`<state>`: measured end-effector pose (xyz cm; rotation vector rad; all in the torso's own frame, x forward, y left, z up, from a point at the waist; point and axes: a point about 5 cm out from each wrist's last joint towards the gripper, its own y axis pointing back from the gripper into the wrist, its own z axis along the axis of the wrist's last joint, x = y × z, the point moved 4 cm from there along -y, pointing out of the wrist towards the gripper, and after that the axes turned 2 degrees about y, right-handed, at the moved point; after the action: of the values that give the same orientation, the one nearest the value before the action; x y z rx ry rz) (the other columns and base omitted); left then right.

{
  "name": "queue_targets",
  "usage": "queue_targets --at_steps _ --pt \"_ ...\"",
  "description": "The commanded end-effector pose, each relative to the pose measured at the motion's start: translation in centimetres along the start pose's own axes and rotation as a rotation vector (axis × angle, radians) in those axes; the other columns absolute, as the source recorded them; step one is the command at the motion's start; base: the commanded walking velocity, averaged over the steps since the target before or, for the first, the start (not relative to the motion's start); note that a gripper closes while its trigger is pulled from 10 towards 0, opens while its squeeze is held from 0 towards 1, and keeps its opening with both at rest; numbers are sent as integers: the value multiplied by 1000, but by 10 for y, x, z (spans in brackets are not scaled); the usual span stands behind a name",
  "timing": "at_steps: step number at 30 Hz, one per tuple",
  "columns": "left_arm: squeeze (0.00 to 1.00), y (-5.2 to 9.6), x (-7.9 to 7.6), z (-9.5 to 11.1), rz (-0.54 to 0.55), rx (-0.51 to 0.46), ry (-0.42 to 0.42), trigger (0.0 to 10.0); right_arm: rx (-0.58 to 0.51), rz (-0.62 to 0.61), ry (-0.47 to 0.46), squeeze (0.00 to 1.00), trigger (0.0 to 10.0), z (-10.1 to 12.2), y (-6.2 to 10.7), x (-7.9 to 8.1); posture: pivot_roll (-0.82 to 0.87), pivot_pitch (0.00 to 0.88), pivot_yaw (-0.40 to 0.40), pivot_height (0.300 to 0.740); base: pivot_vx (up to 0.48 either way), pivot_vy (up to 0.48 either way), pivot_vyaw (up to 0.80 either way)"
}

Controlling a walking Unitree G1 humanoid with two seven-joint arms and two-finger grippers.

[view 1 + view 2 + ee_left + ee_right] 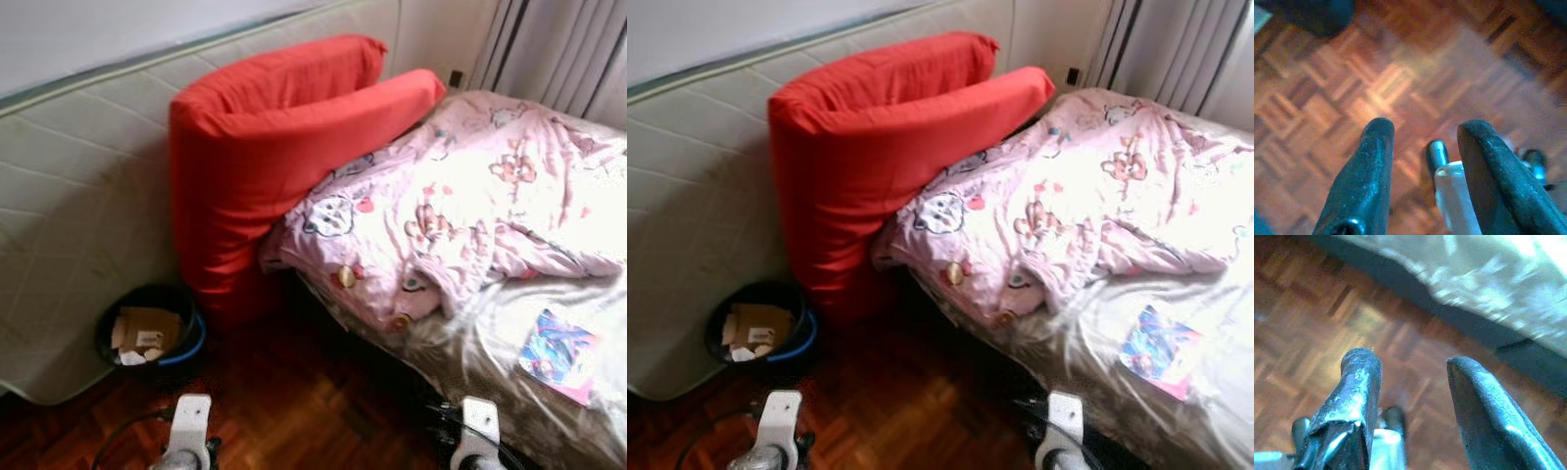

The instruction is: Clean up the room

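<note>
A bedroom seen from the robot's head: a large red cushion [265, 157] stands bent against a quilted mattress [69, 225] propped upright along the far-left wall, its upper end lying over the head of the bed [490, 362]. A rumpled pink cartoon-print duvet [470, 196] covers the far part of the bed, and a colourful booklet [558, 354] lies on the greyish bed sheet near the right edge. On the parquet floor [313, 401] at left, a dark wastebasket [149, 328] holds cardboard scraps, just beside the cushion's base. Both arms hang low: the left end effector [1422, 132] and right end effector [1410, 364] are each spread apart above the floor, pinching nothing.
</note>
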<state>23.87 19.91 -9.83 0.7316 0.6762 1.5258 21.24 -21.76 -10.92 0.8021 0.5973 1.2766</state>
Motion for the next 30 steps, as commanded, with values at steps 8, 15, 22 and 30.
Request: queue_targets --at_steps 8,15,22,30 --pt "0 1 9 -5 15 16 -9 10000 -4 25 -4 0 10000 1 -1 11 -53 0 18 740 0 -267 0" --pt "0 1 9 -3 14 12 -9 10000 -3 24 -4 0 10000 3 -1 10 -50 0 13 740 0 -267 0" --pt "0 1 8 -3 7 19 -3 10000 -3 12 -6 0 10000 3 -2 9 -46 0 11 740 0 0 0" --pt "0 1 7 -3 2 15 7 10000 5 22 3 0 10000 3 -2 10 -47 0 10 740 0 0 -670"
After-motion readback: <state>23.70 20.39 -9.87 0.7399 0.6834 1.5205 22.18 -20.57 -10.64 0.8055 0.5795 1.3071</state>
